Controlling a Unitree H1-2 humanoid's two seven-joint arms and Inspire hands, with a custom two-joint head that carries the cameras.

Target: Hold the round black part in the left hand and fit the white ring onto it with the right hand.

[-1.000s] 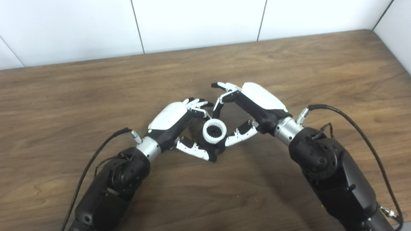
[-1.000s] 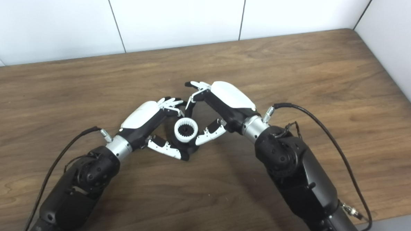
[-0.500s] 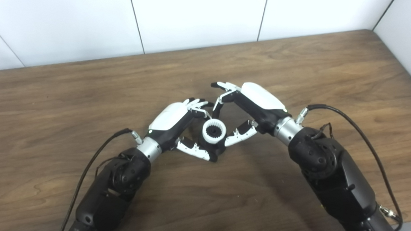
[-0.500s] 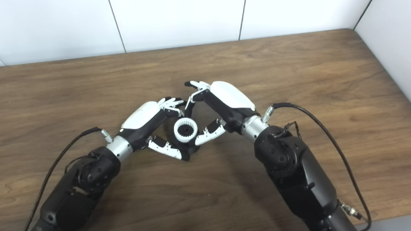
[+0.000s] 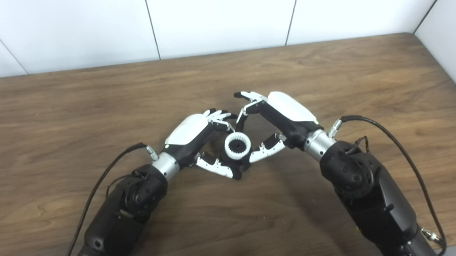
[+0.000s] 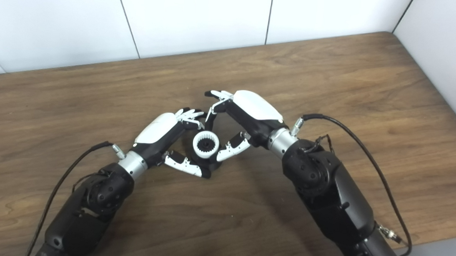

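Observation:
The round black part (image 5: pixel 243 166) sits low over the middle of the wooden table (image 5: pixel 330 71). My left hand (image 5: pixel 191 132) is shut on it, thumb in front and fingers curled behind. The white toothed ring (image 5: pixel 237 145) rests on top of the black part, its dark centre showing through. My right hand (image 5: pixel 286 111) comes in from the right and is shut on the ring: its thumb presses the ring's right side and a bent finger reaches down behind it, while its other fingers point away to the left. The lower half of the black part is partly hidden by my left thumb.
White wall panels (image 5: pixel 217 20) run along the table's far edge and close the right side (image 5: pixel 455 34). Black cables (image 5: pixel 404 151) loop out from both wrists over the table. The table's near edge (image 6: pixel 431 239) shows at the bottom right.

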